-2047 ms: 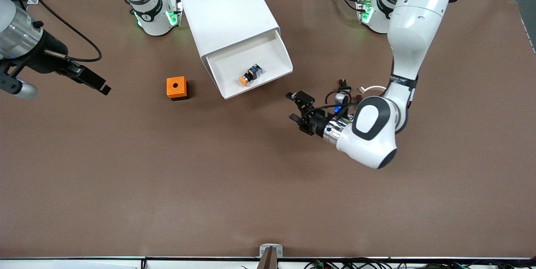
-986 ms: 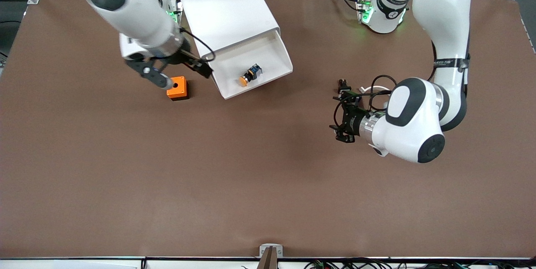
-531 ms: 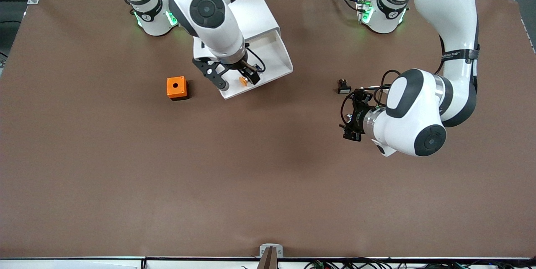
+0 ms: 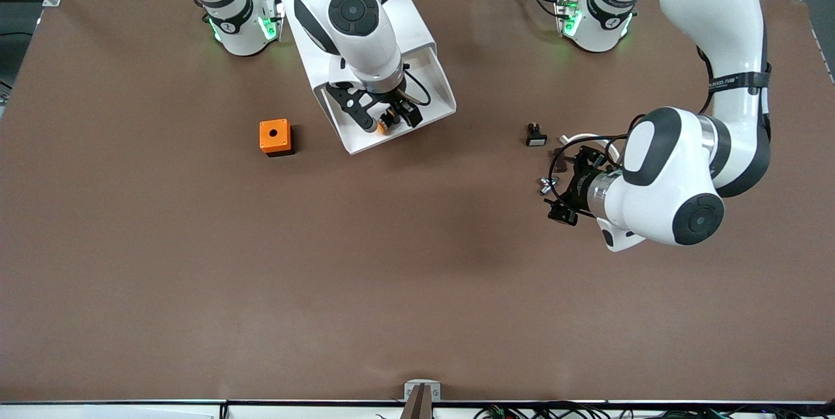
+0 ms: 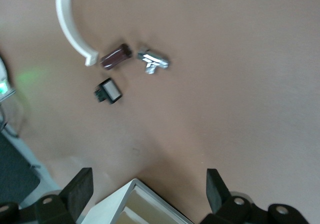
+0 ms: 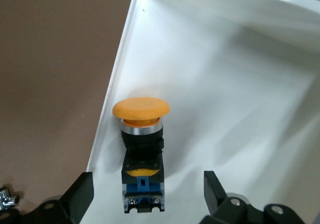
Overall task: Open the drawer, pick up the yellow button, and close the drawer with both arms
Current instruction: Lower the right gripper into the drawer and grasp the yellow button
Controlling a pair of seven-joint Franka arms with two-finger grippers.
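The white cabinet (image 4: 355,34) lies on the brown table (image 4: 261,288) between the two arm bases, and its top drawer (image 4: 427,89) is pulled out toward the front camera. The right gripper (image 4: 383,117) hangs over the open drawer with its fingers spread wide, one to each side of the button (image 6: 141,149), not touching it. The left gripper (image 4: 562,192) waits over bare table toward the left arm's end, fingers also spread, near a few small loose parts (image 5: 131,68).

The button lies on its side on the drawer floor, its orange cap close to the drawer's front rim. It looks small, light and rigid; on smooth plastic it would likely slide or roll if nudged. The rounded cap seems a poor hold, so the squarer dark body (image 6: 142,181) below the metal ring is probably the better place to pinch
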